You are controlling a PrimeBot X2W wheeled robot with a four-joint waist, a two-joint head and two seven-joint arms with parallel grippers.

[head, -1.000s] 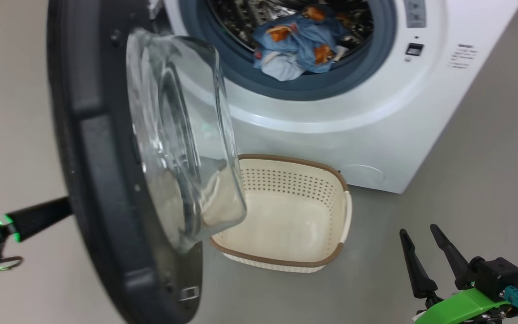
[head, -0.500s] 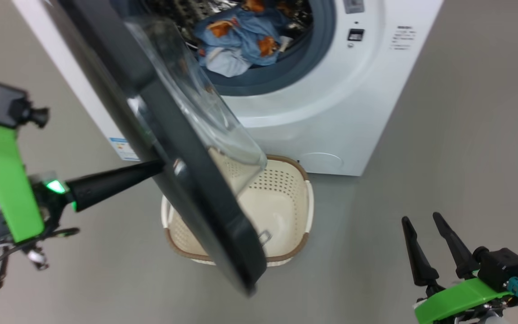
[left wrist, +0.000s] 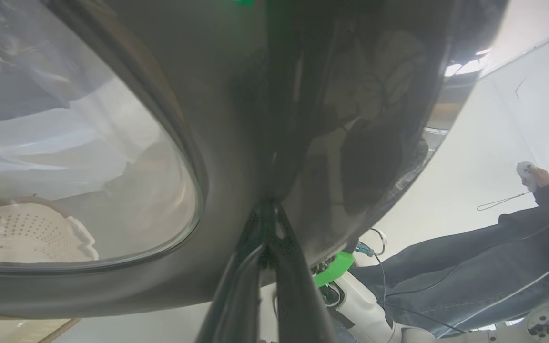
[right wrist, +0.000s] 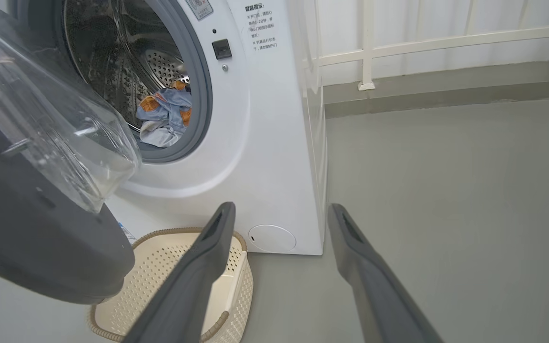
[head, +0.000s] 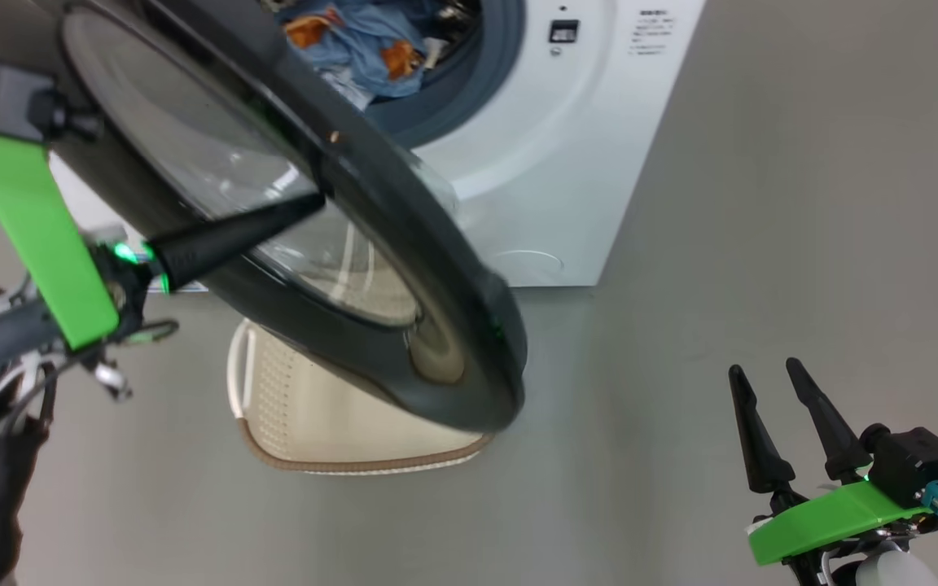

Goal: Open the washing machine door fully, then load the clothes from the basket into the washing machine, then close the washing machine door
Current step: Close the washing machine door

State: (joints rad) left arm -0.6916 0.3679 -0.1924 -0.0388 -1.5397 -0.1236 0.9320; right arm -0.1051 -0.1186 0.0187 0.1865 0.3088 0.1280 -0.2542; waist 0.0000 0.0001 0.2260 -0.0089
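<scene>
Our light-blue printed clothes were loaded, cream perforated basket looked empty, only the glossy black-rimmed door wasn't closed; left end effector pinched together on it, right end effector wide.

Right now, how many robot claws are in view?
2. The left claw, shut, touches the washing machine door on its black rim; the right claw hangs open over the floor, holding nothing.

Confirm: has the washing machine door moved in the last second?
Yes. Against the washing machine, the washing machine door has swung towards the opening; its outer face now shows, the shut left pincer against it.
</scene>
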